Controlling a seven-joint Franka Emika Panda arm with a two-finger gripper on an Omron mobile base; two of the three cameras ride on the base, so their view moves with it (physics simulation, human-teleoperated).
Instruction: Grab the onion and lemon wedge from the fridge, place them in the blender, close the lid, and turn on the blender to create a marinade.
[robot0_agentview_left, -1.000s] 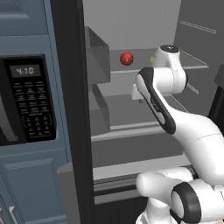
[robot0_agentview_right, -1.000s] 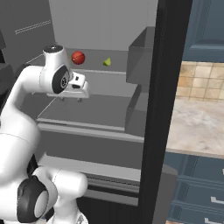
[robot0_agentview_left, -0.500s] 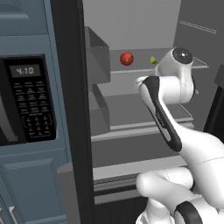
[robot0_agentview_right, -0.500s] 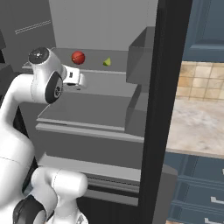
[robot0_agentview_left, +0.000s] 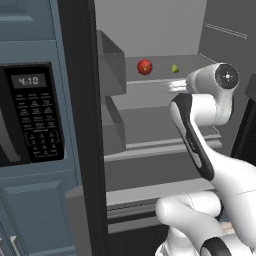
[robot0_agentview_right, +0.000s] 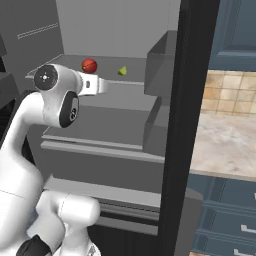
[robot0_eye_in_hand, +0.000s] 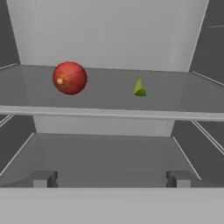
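Red and glossy, the onion (robot0_eye_in_hand: 69, 78) is sitting on the upper grey shelf (robot0_eye_in_hand: 109, 113) of the open fridge (robot0_agentview_left: 150, 30), above and ahead of the left fingertip in the hand view, while the tiny yellow-green lemon wedge (robot0_eye_in_hand: 139, 88) is resting on the same shelf, well apart from the onion and above and ahead of the right fingertip. The gripper (robot0_eye_in_hand: 111, 178) is facing into the fridge with its two dark fingertips (robot0_eye_in_hand: 43, 179) spread wide and grasping nothing, both standing clear of the shelf's front edge and short of either item. In the left base view the white arm (robot0_agentview_left: 200, 130) is reaching in past the dark door edge, with the onion (robot0_agentview_left: 144, 66) and wedge (robot0_agentview_left: 175, 68) beyond the hand; a black microwave (robot0_agentview_left: 30, 115) with a keypad is showing to one side. In the right base view the onion (robot0_agentview_right: 89, 65) and wedge (robot0_agentview_right: 122, 71) are lying past the hand, beside a grey door bin (robot0_agentview_right: 161, 67).
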